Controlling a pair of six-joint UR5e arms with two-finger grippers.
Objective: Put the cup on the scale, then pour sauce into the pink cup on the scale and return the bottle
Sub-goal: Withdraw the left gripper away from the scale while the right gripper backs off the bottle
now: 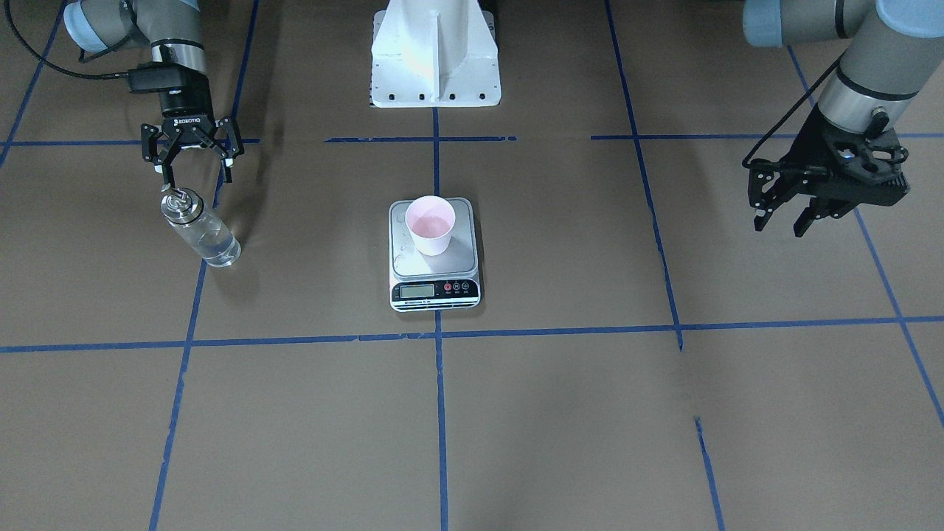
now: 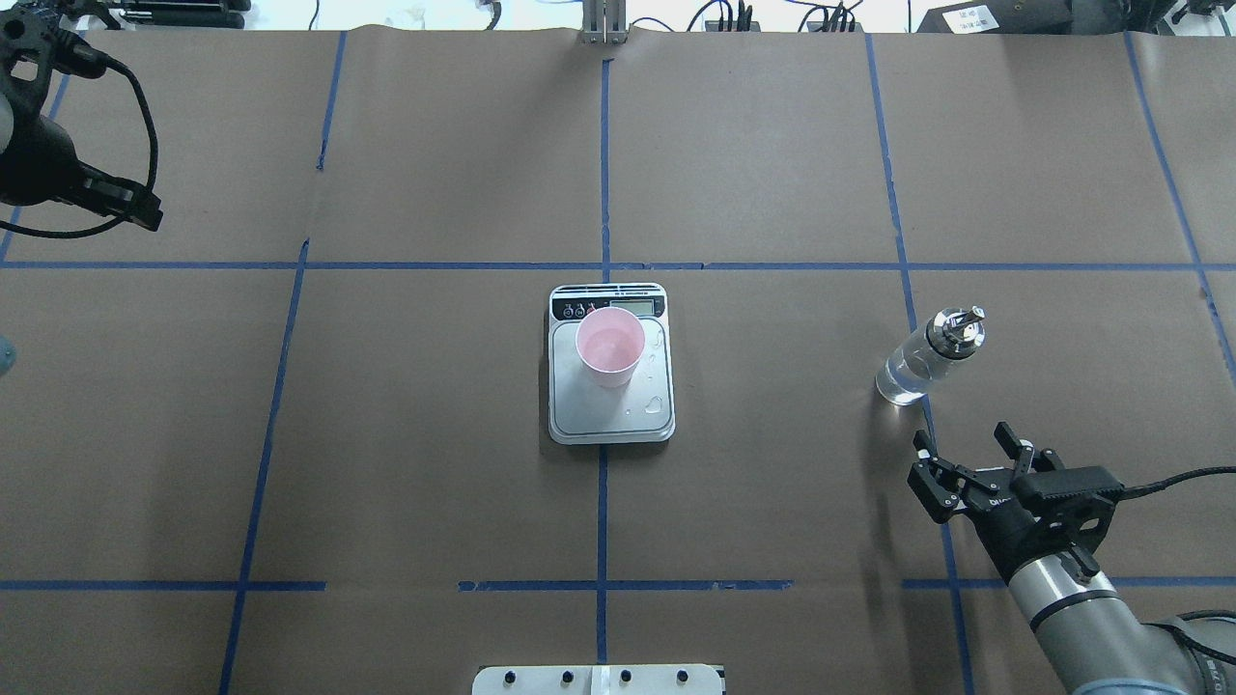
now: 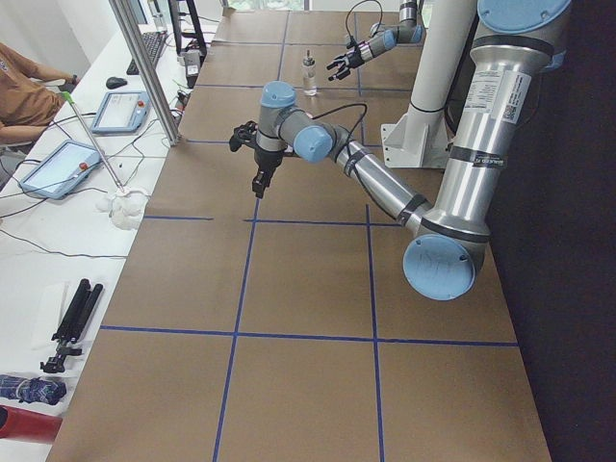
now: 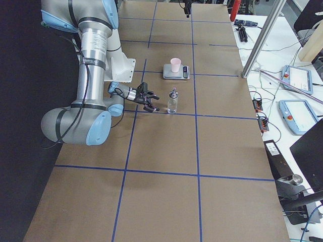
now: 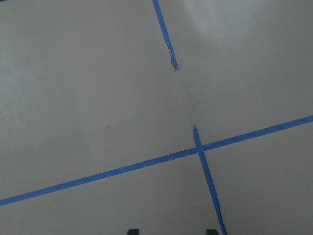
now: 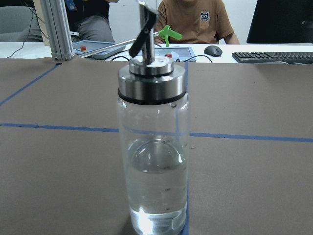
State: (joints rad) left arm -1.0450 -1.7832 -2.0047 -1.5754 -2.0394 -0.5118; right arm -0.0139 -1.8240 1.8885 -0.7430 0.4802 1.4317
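Note:
The pink cup [image 2: 610, 346] stands upright on the scale [image 2: 610, 417] at the table's middle; both also show in the front view, cup [image 1: 431, 225] on scale [image 1: 435, 284]. A few droplets lie on the steel platform. The glass bottle [image 2: 922, 362] stands upright on the table, free, about half full of clear sauce [image 6: 156, 191]. My right gripper [image 2: 964, 436] is open and empty, a short way behind the bottle [image 1: 200, 228] and facing it. My left gripper [image 1: 782, 220] is open and empty, held above the table far from the scale.
The white robot pedestal [image 1: 435, 59] stands behind the scale. Blue tape lines [image 5: 198, 152] grid the brown table. An aluminium post [image 4: 262, 35], tablets and a seated person [image 6: 195, 22] are past the far table edge.

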